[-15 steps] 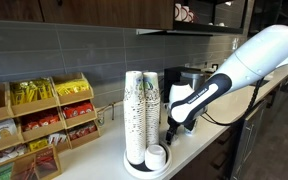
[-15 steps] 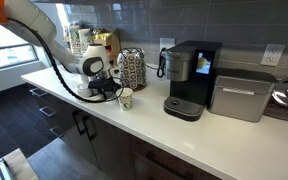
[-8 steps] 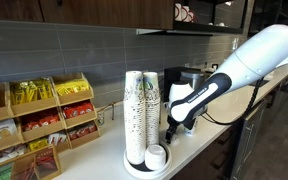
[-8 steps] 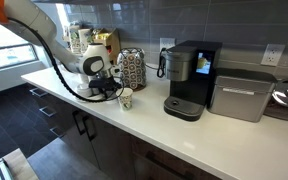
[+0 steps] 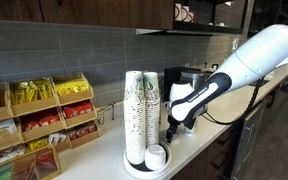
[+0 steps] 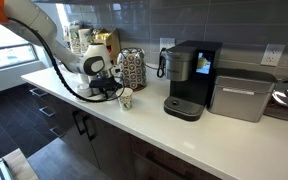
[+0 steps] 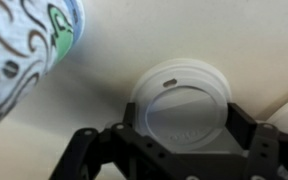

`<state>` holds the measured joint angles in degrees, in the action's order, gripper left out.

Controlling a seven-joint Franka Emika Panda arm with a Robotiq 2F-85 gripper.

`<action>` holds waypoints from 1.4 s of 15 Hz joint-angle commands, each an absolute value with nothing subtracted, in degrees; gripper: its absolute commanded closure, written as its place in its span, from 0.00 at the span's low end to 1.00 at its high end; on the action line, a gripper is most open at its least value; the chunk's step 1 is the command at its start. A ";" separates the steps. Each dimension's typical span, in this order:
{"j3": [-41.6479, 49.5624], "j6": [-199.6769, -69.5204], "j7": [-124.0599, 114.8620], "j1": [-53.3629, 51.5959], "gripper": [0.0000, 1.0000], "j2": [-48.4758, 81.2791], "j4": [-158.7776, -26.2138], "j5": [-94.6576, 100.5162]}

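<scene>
Fingers [image 7: 182,120] open around round white plastic lid [image 7: 179,92]; patterned paper cup [image 7: 24,50] beside.

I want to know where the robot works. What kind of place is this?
Probably an office coffee corner: a coffee machine, tall stacks of paper cups and racks of small packets on a counter.

The pincer [image 7: 174,150] looks like matt black hard plastic. Between its fingers, the round white plastic lid [image 7: 180,100] is smooth with a faint sheen, and the pale desk [image 7: 194,30] under it is smooth and slightly glossy. Just beside the pincer, the white paper cup with dark swirls [image 7: 19,50] looks matt. Well away from the pincer, the black plastic coffee machine [image 6: 192,75] shines and the grey metal box [image 6: 241,95] looks brushed.
</scene>
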<state>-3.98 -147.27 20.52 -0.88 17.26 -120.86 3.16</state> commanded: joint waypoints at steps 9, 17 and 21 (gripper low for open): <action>-4.52 -147.31 20.52 -0.10 0.20 16.61 -121.38 2.91; -4.49 -147.25 20.60 -0.05 0.21 16.03 -121.59 2.87; -4.34 -147.16 20.42 0.04 0.22 14.95 -121.91 3.00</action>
